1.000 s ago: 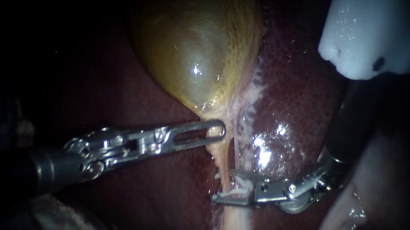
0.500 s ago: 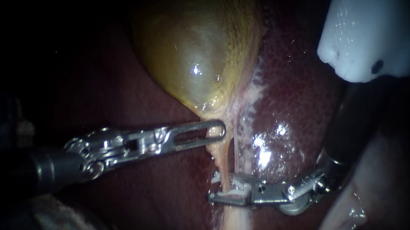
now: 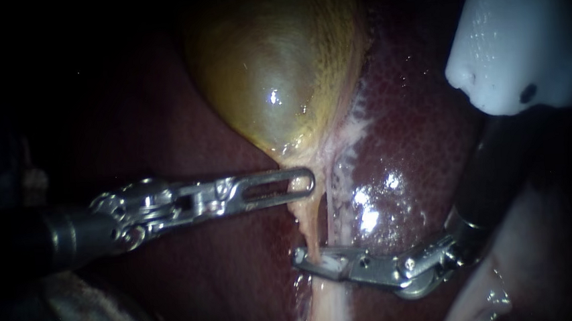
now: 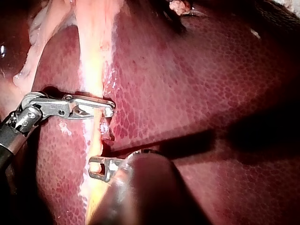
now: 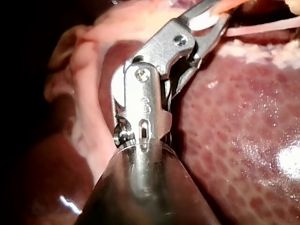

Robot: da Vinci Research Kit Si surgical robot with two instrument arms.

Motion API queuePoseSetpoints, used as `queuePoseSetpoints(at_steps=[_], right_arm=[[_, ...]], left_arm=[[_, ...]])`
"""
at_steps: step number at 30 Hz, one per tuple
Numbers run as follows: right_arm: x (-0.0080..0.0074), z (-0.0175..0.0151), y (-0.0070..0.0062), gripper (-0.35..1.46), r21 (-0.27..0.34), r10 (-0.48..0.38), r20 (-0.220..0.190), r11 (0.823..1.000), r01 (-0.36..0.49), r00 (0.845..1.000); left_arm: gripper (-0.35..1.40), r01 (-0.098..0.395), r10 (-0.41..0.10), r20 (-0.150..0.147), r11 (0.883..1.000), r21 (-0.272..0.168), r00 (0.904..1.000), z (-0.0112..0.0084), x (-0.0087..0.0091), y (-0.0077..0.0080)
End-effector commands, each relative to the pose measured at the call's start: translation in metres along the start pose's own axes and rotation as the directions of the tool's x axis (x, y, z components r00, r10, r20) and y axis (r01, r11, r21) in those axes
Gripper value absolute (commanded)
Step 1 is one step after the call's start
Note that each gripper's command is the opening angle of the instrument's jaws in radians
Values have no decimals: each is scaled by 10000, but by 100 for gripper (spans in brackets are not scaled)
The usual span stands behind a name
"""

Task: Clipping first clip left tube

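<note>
The yellow-green gallbladder narrows to a pale left tube, with a thin strand beside it on the right. My left instrument comes in level from the left, its slotted jaws shut on the gallbladder's neck; the left wrist view shows its tip at the tube. My right instrument reaches in from the lower right. Its jaws are pressed together across the left tube, with a white clip between them. In the right wrist view the white clip sits between those jaws.
Dark red liver lies under and to the right of the tubes, wet and shiny. A white rounded body hangs at the upper right above the right instrument's dark shaft. Pale tissue lies at the lower left.
The right instrument's jaws have squeezed together on the clip around the left tube; the clip's open white legs no longer show. The left instrument has kept still.
</note>
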Motion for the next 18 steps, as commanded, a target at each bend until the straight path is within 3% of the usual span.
queuePoseSetpoints(at_steps=[1, 18], right_arm=[[0, 0, 0, -35, 9, -8, 6, 10000, 8, 10000], [0, 0, 0, -35, 14, -8, 4, 10000, 8, 10000]], left_arm=[[-35, -2, 2, 0, 10000, 0, 10000, 0, 0, 0], [-35, -3, 3, -1, 10000, 0, 10000, 0, 0, 0]])
